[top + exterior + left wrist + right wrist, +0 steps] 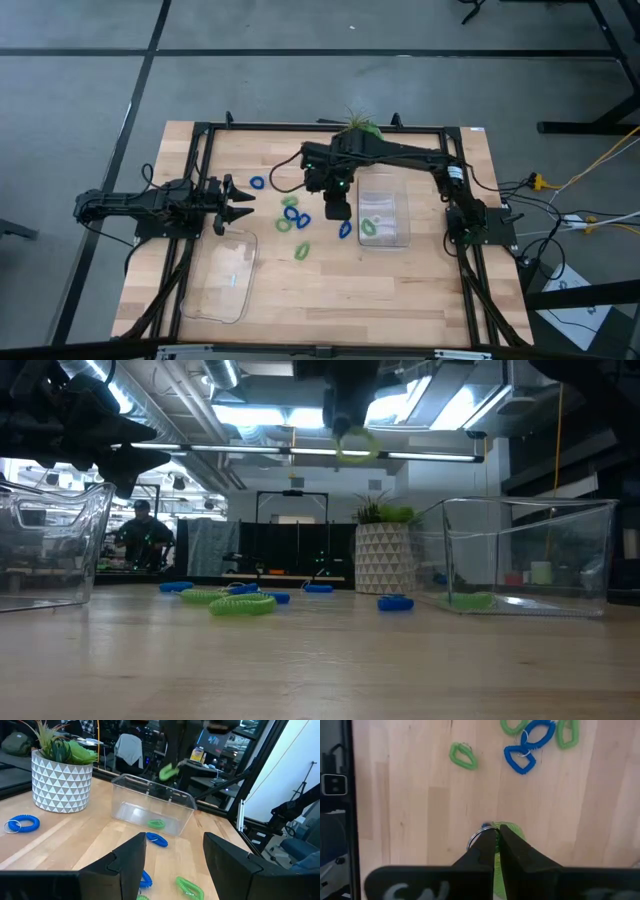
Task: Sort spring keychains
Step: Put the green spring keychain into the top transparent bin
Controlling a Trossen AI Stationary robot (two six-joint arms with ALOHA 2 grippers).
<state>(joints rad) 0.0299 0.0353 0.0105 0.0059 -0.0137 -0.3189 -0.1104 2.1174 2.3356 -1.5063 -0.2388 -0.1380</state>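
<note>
No brand or legible label is showing in any view; only pale, unreadable marks are appearing along the body of the right gripper [496, 836]. That gripper is hanging above the table [320, 300], just beside the right clear tray [384, 222], its fingers clenched on a light green spring keychain [352, 448] that is dangling below them, loop hanging downward. The right clear tray is holding one green keychain [369, 227] lying flat; the left clear tray [222, 275] is showing no keychains in it. The loose blue and green keychains [293, 216] are lying flat on the wood between the trays, their long axes pointing various ways; one blue keychain [257, 184] is lying apart toward the far edge. The left gripper [240, 205] is hovering near the left tray, fingers spread and released. A potted plant [61, 767] is standing at the far edge.
</note>
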